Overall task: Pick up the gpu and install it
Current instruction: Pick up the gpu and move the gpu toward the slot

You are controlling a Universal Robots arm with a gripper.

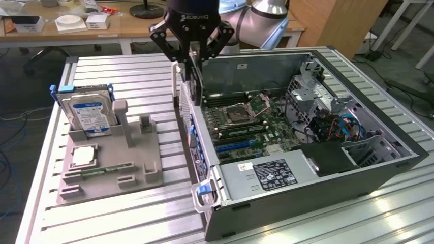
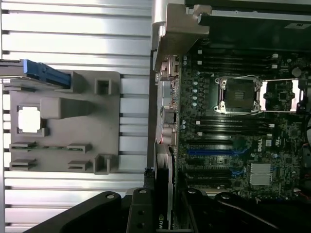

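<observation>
My gripper [image 1: 192, 55] hangs over the left wall of the open computer case [image 1: 379, 173] and is shut on the gpu [image 1: 194, 81]. The card hangs upright and edge-on below the fingers, its lower edge level with the case's rim. In the wrist view the gpu [image 2: 164, 170] is a thin dark slab between the black fingers of the gripper [image 2: 163, 211]. It sits above the case edge, beside the motherboard [image 2: 233, 126]. The blue expansion slots [image 2: 209, 152] lie bare just past the card; in the exterior view these blue expansion slots [image 1: 234, 145] are lower on the board.
A grey fixture [image 1: 129, 152] on the exterior view's left holds a hard drive [image 1: 88, 112], a processor chip [image 1: 83, 155] and a memory stick [image 1: 101, 170]. Inside the case are the open processor socket [image 1: 245, 108], a power supply [image 1: 271, 173] and drive cages [image 1: 318, 96].
</observation>
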